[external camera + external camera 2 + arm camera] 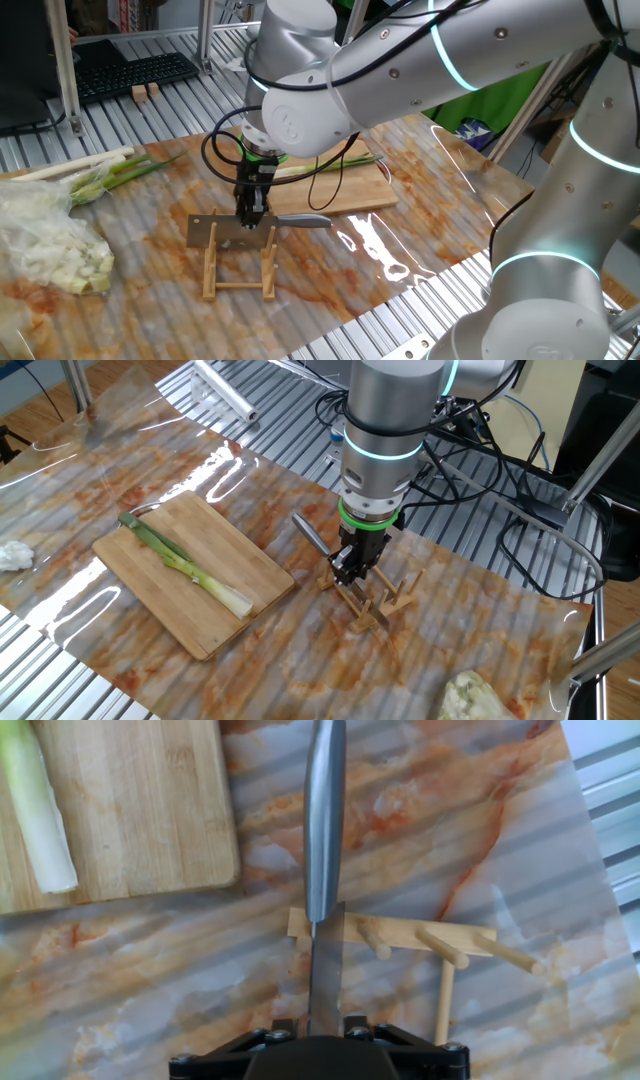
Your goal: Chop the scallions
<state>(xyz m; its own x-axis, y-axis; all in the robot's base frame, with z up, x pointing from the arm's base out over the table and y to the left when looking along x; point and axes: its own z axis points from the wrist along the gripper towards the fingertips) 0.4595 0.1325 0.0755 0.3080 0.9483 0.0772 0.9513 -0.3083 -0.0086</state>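
Gripper (354, 568) points straight down over the wooden rack (375, 600), jaws set either side of the knife (324, 870) blade standing there. Whether they clamp it or stand just clear cannot be told. Scallion (187, 565) lies apart on the cutting board (190, 575), beyond the knife's handle.

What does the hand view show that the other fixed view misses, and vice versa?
Only the hand view: the knife blade straddled by the fingers. Only the other fixed view: the whole scallion, its green top, a foil roll and the hand from outside. Both: cutting board, rack, knife.
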